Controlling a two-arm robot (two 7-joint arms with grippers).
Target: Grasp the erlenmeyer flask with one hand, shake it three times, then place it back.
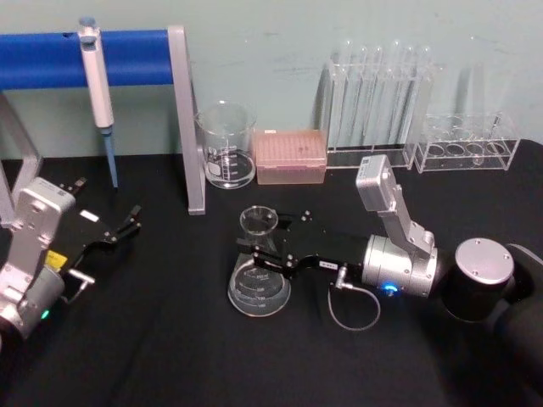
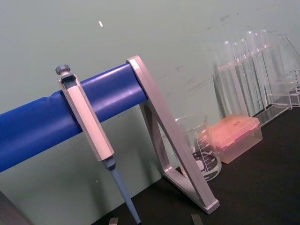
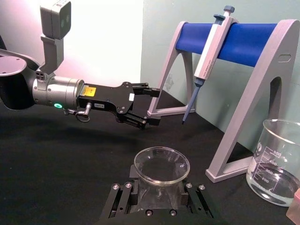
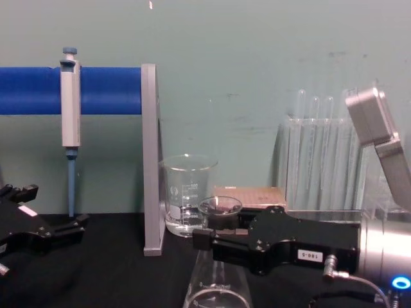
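Pinching the flask (image 1: 259, 290) at its narrow neck, the right tool (image 1: 259, 254) has one finger pressed on either side of the glass, just under the flared rim. The flask's wide base looks to rest on the black surface (image 1: 170, 356), near the middle. It appears to hold some clear liquid at the bottom.

At 9 o'clock from the flask, well apart, the left tool (image 1: 127, 222) sits idle with its fingers spread.

The risk I see is slippage: smooth glass held only at the neck could slide or tilt during shaking. A wide swing towards 11 o'clock might strike the stand (image 1: 188, 119) leg or the beaker (image 1: 226, 144), which holds a little clear liquid.

Farther back, at 12 o'clock, the pink tip box (image 1: 290, 156) is closed. At 1 o'clock the tube rack (image 1: 377, 102) holds upright tubes that look empty.
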